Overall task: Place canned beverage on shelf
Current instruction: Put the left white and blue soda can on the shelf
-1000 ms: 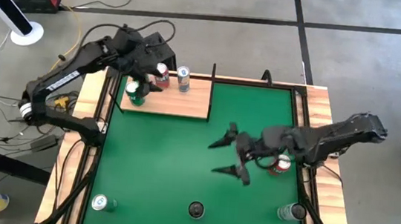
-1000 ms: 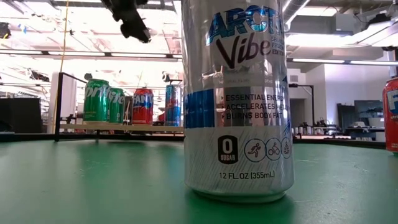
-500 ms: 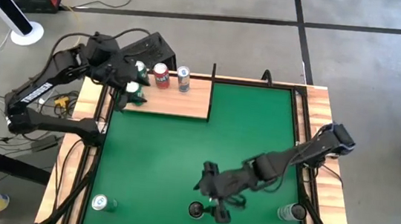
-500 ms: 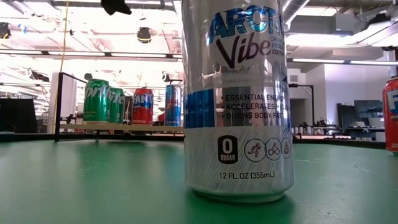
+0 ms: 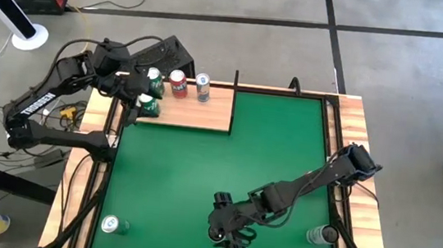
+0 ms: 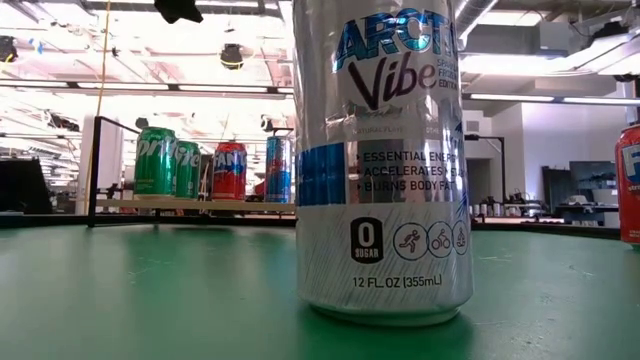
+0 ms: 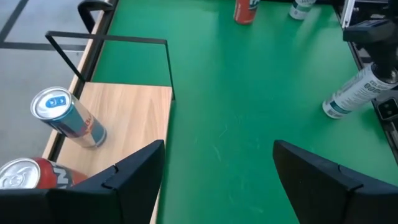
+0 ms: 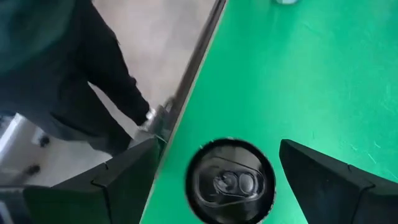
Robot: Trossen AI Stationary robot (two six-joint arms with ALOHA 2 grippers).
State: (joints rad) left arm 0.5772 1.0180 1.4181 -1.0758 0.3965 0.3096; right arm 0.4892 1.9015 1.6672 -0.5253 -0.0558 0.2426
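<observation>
Hovering open-fingered over the tall silver beverage can (image 8: pixel 231 181) near the green desk's (image 5: pixel 201 163) front edge, the right tool (image 5: pixel 232 239) lines up to grasp it for the pale wooden shelf (image 5: pixel 198 112), while the left tool (image 5: pixel 140 99), fingers spread, waits there.

shelf (image 5: pixel 198 113): four cans crowd far-left corner | rest of panel bare

Dark can top (image 8: pixel 231 180) between the open right hand's (image 8: pixel 231 177) fingers (image 8: pixel 323 180)
</observation>
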